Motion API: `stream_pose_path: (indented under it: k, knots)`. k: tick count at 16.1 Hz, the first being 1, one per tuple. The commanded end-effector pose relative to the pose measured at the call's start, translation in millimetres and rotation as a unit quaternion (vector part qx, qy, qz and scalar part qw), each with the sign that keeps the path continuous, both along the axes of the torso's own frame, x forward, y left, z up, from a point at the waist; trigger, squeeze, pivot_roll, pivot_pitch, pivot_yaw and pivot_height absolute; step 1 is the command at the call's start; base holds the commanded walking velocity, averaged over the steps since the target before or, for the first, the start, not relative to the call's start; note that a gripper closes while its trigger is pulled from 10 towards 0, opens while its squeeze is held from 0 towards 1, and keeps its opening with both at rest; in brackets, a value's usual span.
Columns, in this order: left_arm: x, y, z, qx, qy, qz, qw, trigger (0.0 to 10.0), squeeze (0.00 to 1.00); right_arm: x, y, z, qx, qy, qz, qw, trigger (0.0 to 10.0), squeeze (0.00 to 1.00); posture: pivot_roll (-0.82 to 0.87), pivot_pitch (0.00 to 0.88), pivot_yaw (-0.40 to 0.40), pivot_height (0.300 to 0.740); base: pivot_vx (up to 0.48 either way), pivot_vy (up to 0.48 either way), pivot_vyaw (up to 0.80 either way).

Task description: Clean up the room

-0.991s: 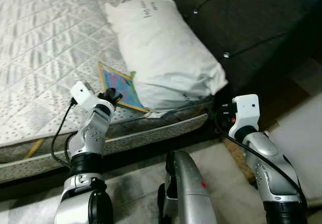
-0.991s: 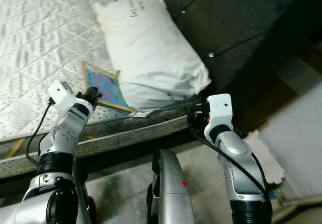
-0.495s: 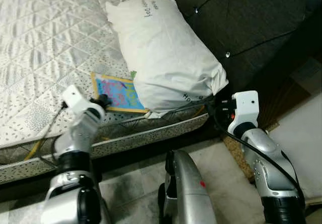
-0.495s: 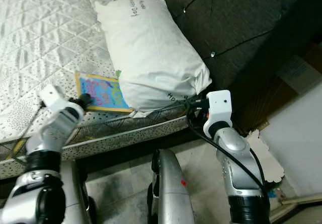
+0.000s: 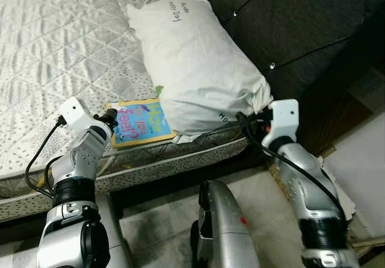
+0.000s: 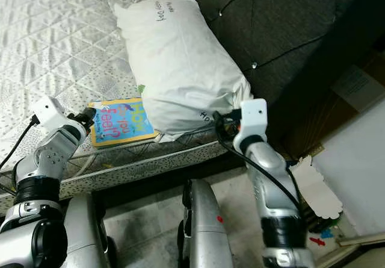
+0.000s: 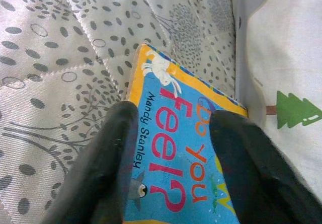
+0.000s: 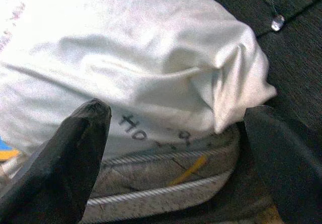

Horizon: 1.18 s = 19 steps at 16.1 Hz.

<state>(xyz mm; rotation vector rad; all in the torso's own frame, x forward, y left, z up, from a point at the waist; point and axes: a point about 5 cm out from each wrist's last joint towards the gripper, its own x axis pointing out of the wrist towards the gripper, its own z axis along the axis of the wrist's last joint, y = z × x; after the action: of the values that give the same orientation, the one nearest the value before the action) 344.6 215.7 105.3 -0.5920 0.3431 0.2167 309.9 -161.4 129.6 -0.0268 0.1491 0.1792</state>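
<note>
I see a blue, yellow-edged book point(image 5: 140, 121) flat beside the pillow point(image 5: 195, 66). My left gripper point(image 7: 171, 158) is open over the book, holding nothing. My right gripper point(image 8: 176, 153) gapes wide at the pillow's corner.

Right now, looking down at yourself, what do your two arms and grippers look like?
Both arms are jointed silver metal with black bands at the joints. Each wrist carries a white boxy camera block, with a black cable looping from it down the arm. The left gripper and the right gripper each have two long, matte black fingers with rounded tips. The right wrist shows a small red mark.
</note>
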Motion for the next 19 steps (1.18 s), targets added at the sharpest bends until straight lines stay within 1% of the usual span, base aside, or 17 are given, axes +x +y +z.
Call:
stream_pose_path:
  k: [1,2,3,4,6,8,9,10,11,12,13,14,15,16,17,18,19]
  knots:
    - [2.6,-1.9,5,0.008,-0.005,-0.008,1.000,10.0,1.00,3.7,1.2,0,0.004,-0.006,-0.007,1.000,10.0,0.00,-0.13,0.018,-0.117,0.529,0.000,0.000,0.00]
    - [2.7,0.9,8,0.015,-0.010,-0.005,1.000,10.0,1.00,6.6,4.9,0,0.010,-0.009,-0.005,1.000,10.0,0.00,-0.13,0.006,-0.110,0.529,0.000,0.000,0.00]
    - [0.5,9.0,12,0.032,-0.023,0.013,0.999,10.0,1.00,12.3,12.9,1,0.020,-0.017,-0.001,1.000,10.0,0.00,-0.11,0.000,-0.096,0.529,0.000,0.000,0.00]
    - [-1.5,13.8,14,0.049,-0.029,0.023,0.998,10.0,1.00,15.4,17.1,2,0.026,-0.021,0.001,0.999,10.0,0.00,-0.10,0.000,-0.091,0.529,0.000,0.000,0.00]
    - [-13.1,18.1,13,0.091,-0.035,0.035,0.995,10.0,1.00,24.0,26.6,2,0.040,-0.028,0.004,0.999,10.0,0.00,-0.06,0.000,-0.077,0.529,0.000,0.000,0.00]
    - [-31.1,15.1,8,0.136,-0.040,0.044,0.989,10.0,1.00,28.5,39.1,1,0.060,-0.029,0.028,0.997,10.0,0.00,-0.03,0.000,-0.070,0.529,0.000,0.000,0.00]
    - [-40.8,14.3,5,0.183,-0.040,0.048,0.981,10.0,1.00,31.7,46.7,-1,0.068,-0.027,0.041,0.996,10.0,0.00,-0.01,0.000,-0.068,0.529,0.000,0.000,0.00]
    - [-46.0,14.2,3,0.213,-0.038,0.050,0.975,10.0,1.00,34.2,50.3,-1,0.080,-0.029,0.045,0.995,10.0,0.00,0.01,0.000,-0.070,0.529,0.000,0.000,0.00]
    - [-57.3,14.0,1,0.261,-0.030,0.055,0.963,10.0,1.00,38.6,53.9,2,0.089,-0.039,0.039,0.995,10.0,0.00,0.02,0.000,-0.070,0.529,0.000,0.000,0.00]
    - [-59.3,12.9,0,0.268,-0.033,0.055,0.961,10.0,1.00,41.2,54.2,2,0.088,-0.044,0.031,0.995,10.0,0.00,0.03,0.000,-0.069,0.529,0.000,0.000,0.00]
    - [-59.9,11.7,0,0.280,-0.033,0.053,0.958,10.0,1.00,44.5,54.7,3,0.100,-0.046,0.025,0.994,10.0,0.00,0.03,0.000,-0.069,0.529,0.000,0.000,0.00]
    - [-58.2,10.1,3,0.294,-0.043,0.050,0.954,10.0,1.00,45.6,56.4,4,0.102,-0.051,0.028,0.993,10.0,0.00,0.04,0.000,-0.070,0.529,0.000,0.000,0.00]
    - [-57.3,8.3,3,0.305,-0.049,0.045,0.950,10.0,0.69,45.1,58.4,2,0.104,-0.055,0.030,0.993,10.0,0.00,0.03,0.000,-0.066,0.529,0.000,0.000,0.00]
    - [-53.3,5.8,6,0.307,-0.062,0.039,0.949,10.0,0.00,45.4,60.7,3,0.107,-0.059,0.034,0.992,10.0,0.00,0.03,0.000,-0.062,0.529,0.000,0.000,0.00]
    - [-49.9,1.7,9,0.336,-0.085,0.024,0.938,10.0,0.00,44.7,63.2,1,0.110,-0.065,0.042,0.991,10.0,0.00,0.02,0.000,-0.050,0.529,0.000,0.000,0.00]
    - [-47.4,-1.7,13,0.358,-0.101,0.014,0.928,10.0,0.00,45.0,63.9,4,0.125,-0.076,0.046,0.988,10.0,0.00,0.02,0.000,-0.047,0.529,0.000,0.000,0.00]
    - [-47.4,-11.2,14,0.346,-0.133,-0.021,0.928,10.0,0.00,43.2,65.1,5,0.132,-0.089,0.053,0.986,10.0,0.00,0.01,0.000,-0.031,0.539,0.000,0.000,0.00]
